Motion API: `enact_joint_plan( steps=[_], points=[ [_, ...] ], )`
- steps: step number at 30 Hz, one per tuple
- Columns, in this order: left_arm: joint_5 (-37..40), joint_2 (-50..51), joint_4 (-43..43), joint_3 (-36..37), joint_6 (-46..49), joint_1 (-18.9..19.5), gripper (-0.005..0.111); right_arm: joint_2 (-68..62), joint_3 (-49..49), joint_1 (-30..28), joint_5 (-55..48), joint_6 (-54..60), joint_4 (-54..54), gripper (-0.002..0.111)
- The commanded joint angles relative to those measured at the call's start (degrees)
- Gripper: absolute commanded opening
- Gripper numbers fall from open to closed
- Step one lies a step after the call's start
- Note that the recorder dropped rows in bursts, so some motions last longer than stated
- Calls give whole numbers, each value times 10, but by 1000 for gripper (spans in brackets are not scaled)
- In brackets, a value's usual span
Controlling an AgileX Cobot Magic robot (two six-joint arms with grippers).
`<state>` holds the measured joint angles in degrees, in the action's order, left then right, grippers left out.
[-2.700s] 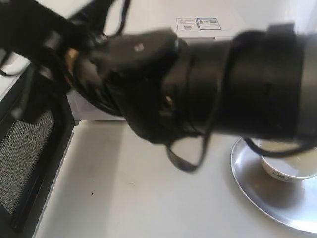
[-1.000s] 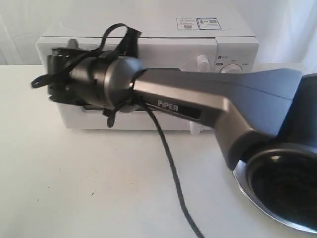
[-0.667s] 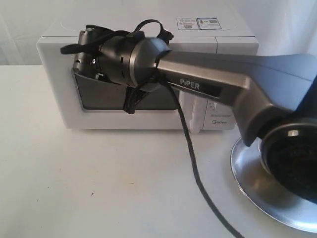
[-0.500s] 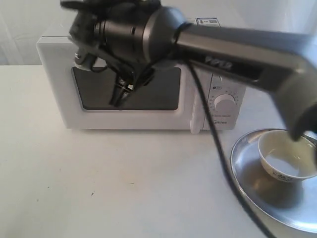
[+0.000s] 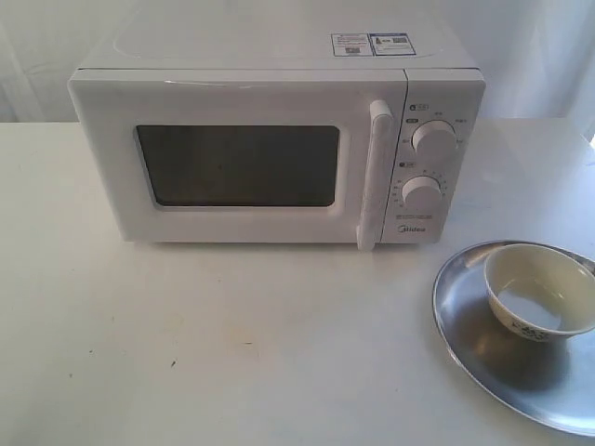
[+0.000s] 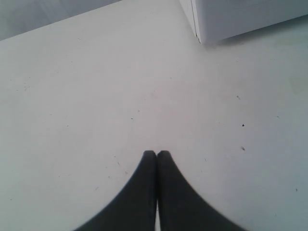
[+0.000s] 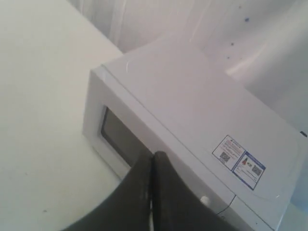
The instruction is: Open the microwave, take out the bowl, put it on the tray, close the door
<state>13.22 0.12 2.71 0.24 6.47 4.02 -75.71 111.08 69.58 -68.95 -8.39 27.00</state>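
Two round knobs (image 5: 433, 139) sit beside the shut door (image 5: 232, 177) on the microwave (image 5: 260, 46), whose front shows in full above the white table (image 5: 232, 344). The arm that crossed the microwave half a second ago has left the exterior view. The cream, dark-patterned bowl (image 5: 539, 290) stands on the silver tray (image 5: 469, 348), near the microwave's knob-side front corner. The left gripper (image 6: 157, 153) and right gripper (image 7: 153, 155) are both clenched and empty.

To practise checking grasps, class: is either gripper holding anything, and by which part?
Nothing is held. The left gripper and the right gripper are both shut, gripping nothing; the bowl sits on the tray.
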Motion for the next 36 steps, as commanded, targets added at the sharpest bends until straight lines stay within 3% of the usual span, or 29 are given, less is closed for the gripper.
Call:
enact_joint_plan(
  steps=[1,15,18,23,24,27,29,30,31,32,33,36],
  points=[
    [0,-1,-2,-2,-2,-1,0,90,1,1,-10,-26,-8,0],
    [0,-1,-2,-2,-2,-1,0,316,1,-4,-10,-26,14,0],
    [0,-1,-2,-2,-2,-1,0,320,0,-44,-10,-26,24,0],
    [0,-1,-2,-2,-2,-1,0,319,-61,-165,-10,-26,24,0],
    [0,-1,-2,-2,-2,-1,0,323,-99,-221,-10,-39,13,0],
    [0,-1,-2,-2,-2,-1,0,349,-184,-303,-1,-137,-44,0],
    [0,-1,-2,-2,-2,-1,0,396,-312,-360,190,-108,-102,0],
    [0,-1,-2,-2,-2,-1,0,440,-420,-400,354,-7,-195,0],
    [0,-1,-2,-2,-2,-1,0,460,-465,-416,408,41,-250,0],
    [0,-1,-2,-2,-2,-1,0,515,-573,-454,494,134,-351,0],
    [0,-1,-2,-2,-2,-1,0,570,-655,-488,529,181,-399,0],
    [0,-1,-2,-2,-2,-1,0,692,-842,-559,580,184,-424,0]
  ],
)
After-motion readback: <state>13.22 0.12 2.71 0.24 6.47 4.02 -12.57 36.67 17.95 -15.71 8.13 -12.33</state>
